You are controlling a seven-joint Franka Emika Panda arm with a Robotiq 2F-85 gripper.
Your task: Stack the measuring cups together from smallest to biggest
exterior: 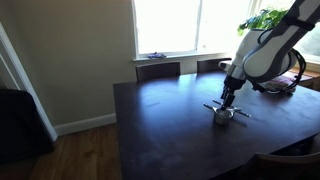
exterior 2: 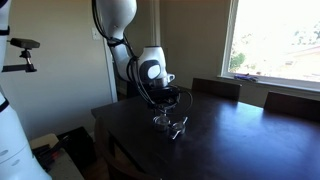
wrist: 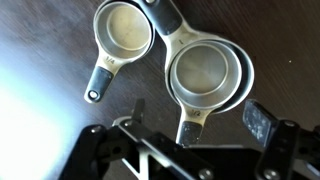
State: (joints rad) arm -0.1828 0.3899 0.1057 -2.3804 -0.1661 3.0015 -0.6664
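1. The measuring cups lie on the dark table [wrist: 40, 60], directly under the arm. There is a nested stack [wrist: 205, 75] and a single cup [wrist: 122, 28] just beside it, their rims almost touching.
2. The stack's handles splay in different directions (one points up the wrist view, the other [wrist: 193, 125] points down toward the camera).
3. The fingers [wrist: 262, 122] stand wide apart above the stack and hold nothing.
4. What could go wrong:
   - A flat handle lying low on the table gives little to grip, so the fingers could slide off it or scrape the wood.
   - A sideways nudge could send the smooth metal skidding.
   - The single cup could perch crooked if it is the wrong size for that slot.
5. The bowls are round, shallow, brushed silver metal. The handles are narrow and flat, and the single cup's handle ends in a hanging hole. The table is glossy, dark-grained wood that reflects window light.
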